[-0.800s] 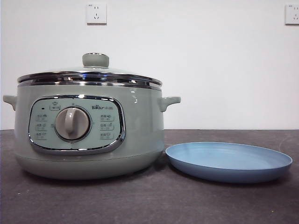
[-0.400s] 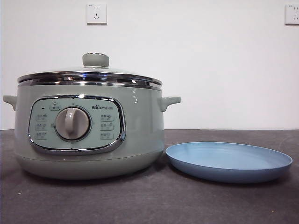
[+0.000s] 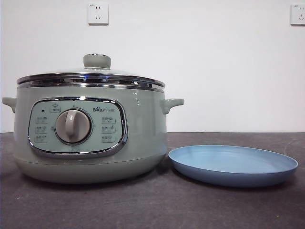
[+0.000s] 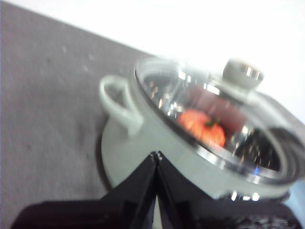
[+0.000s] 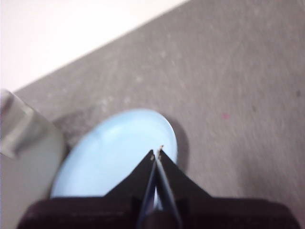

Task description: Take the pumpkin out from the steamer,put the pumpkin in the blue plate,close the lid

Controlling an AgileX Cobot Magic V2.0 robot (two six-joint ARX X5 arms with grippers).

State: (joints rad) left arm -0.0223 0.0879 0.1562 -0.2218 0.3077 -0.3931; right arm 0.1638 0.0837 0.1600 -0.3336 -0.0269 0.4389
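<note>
Two things stand on the dark grey table [image 3: 143, 210]: the steamer [image 3: 90, 138] at the left with its glass lid [image 3: 90, 76] seated on the rim, and just beside its base on the right, the blue plate [image 3: 233, 164], with bare tabletop in front of both. Through the glass the pumpkin [image 4: 202, 126] shows inside the pot. The left gripper [image 4: 156, 155] is held short of the steamer with jaws pressed together, and the right gripper [image 5: 157, 151], equally pinched and holding nothing, is held short of the plate.

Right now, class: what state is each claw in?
Left claw: closed, holding nothing, short of the steamer.
Right claw: closed, holding nothing, short of the blue plate.
</note>
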